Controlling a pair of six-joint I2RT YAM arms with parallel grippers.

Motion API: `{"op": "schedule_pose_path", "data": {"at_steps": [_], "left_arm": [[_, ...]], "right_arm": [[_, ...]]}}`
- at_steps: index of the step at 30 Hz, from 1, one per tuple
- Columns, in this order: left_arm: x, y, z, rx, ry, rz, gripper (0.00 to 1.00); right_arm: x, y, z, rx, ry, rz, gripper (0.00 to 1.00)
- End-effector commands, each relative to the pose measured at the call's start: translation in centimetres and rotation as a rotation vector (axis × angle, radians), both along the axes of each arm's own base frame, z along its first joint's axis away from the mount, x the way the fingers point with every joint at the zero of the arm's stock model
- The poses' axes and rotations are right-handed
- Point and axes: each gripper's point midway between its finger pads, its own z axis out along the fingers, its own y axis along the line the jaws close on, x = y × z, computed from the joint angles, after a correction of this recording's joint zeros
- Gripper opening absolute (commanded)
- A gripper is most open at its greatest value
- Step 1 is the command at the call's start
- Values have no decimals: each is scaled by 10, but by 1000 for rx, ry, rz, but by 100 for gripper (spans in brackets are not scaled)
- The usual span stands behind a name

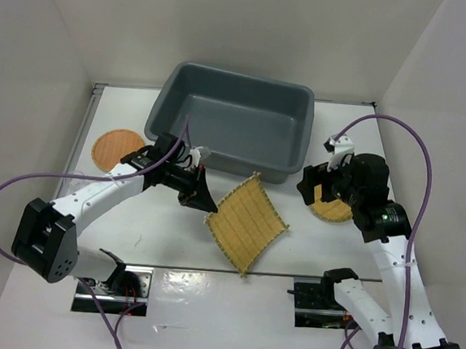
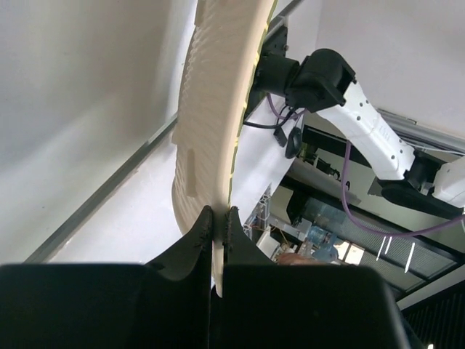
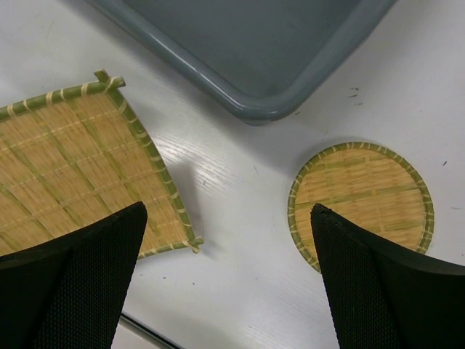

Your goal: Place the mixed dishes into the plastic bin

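The square tan woven plate (image 1: 247,222) is held up in the air in front of the dark grey plastic bin (image 1: 229,129), tilted, by its left corner. My left gripper (image 1: 205,199) is shut on that corner. In the left wrist view the jaws (image 2: 218,218) pinch the plate's edge (image 2: 214,109). My right gripper (image 1: 322,186) is open and empty, hovering over the small round woven plate (image 1: 333,209). In the right wrist view its gripper (image 3: 227,211) sits between the round plate (image 3: 360,203) and the square plate (image 3: 80,174), with the bin's corner (image 3: 240,43) above. The orange-brown plate (image 1: 117,150) lies at the far left. No clear cups show.
White walls close in the table on the left, right and back. The bin stands against the back edge and looks empty inside. The right arm (image 2: 363,123) shows in the left wrist view beyond the held plate.
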Motion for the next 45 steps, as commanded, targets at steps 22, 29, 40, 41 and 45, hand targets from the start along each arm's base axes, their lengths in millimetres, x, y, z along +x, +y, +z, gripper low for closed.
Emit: {"op": "schedule_pose_path", "data": {"at_steps": [22, 29, 40, 41, 45], "left_arm": [[9, -6, 49, -174, -52, -75, 0], [13, -7, 81, -248, -83, -100, 0], [34, -7, 136, -363, -139, -128, 0], [37, -8, 137, -363, -141, -128, 0], [53, -3, 157, -386, -175, -97, 0]], "right_arm": [[10, -20, 19, -32, -163, -98, 98], [14, -40, 35, -49, -253, -216, 98], [16, -70, 43, -141, -326, -346, 98], [18, -74, 40, -159, -329, -362, 98], [15, -91, 39, -201, -360, -445, 98]]}}
